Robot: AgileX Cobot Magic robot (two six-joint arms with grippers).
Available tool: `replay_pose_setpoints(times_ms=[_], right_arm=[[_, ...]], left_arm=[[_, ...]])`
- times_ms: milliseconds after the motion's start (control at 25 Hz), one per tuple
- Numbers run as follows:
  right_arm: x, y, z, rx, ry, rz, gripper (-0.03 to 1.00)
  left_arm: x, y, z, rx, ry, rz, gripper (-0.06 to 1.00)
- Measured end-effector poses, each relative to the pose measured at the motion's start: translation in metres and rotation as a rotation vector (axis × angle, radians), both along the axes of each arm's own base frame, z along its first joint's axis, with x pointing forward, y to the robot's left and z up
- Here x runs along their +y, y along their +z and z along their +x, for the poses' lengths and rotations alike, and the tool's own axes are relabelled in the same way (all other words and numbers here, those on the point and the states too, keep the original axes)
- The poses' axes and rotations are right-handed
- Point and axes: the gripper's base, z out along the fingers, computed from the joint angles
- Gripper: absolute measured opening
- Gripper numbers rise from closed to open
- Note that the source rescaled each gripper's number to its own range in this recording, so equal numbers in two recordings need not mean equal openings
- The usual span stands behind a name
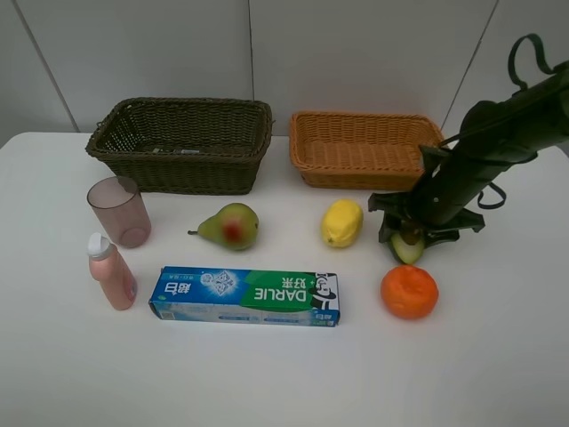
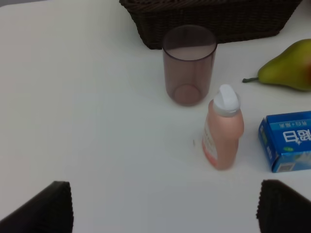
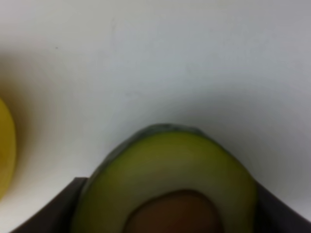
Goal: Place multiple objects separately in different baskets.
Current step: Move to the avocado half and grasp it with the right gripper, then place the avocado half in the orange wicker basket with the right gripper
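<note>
My right gripper [image 1: 411, 236] is down on the table in front of the light orange-tan basket [image 1: 356, 178], shut on the halved avocado [image 1: 407, 246]. The right wrist view shows the avocado [image 3: 165, 184] cut side up between two dark fingers, with the lemon [image 3: 5, 145] at the picture's edge. The lemon [image 1: 342, 222], pear [image 1: 231, 226], orange [image 1: 410, 291] and toothpaste box [image 1: 245, 296] lie on the table. The mauve cup [image 1: 119, 210] and pink bottle [image 1: 110, 271] stand at the left, before the dark basket [image 1: 178, 173]. My left gripper [image 2: 165, 208] is open above bare table, short of the bottle [image 2: 222, 128].
Both baskets stand side by side at the back of the white table, against a white wall. In the left wrist view the cup [image 2: 188, 63] is just in front of the dark basket [image 2: 214, 19], with the pear [image 2: 286, 71] and box end [image 2: 289, 141] beside it.
</note>
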Motion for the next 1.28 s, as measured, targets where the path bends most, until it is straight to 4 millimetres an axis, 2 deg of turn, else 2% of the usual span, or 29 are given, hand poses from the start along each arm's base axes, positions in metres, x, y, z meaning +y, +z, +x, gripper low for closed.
replay_pose_setpoints(times_ms=[640, 800, 1000, 1280], right_arm=[[-0.002, 0.065, -0.012, -0.111, 0.008, 0.036, 0.36], [-0.003, 0.077, -0.016, -0.135, 0.010, 0.043, 0.36], [-0.003, 0.083, -0.018, -0.148, 0.010, 0.046, 0.36], [-0.001, 0.105, -0.003, -0.223, 0.036, 0.031, 0.36]], left_arm=[[0.000, 0.000, 0.000, 0.000, 0.000, 0.000, 1.00], [0.000, 0.000, 0.000, 0.000, 0.000, 0.000, 1.00], [0.000, 0.000, 0.000, 0.000, 0.000, 0.000, 1.00], [0.000, 0.000, 0.000, 0.000, 0.000, 0.000, 1.00]])
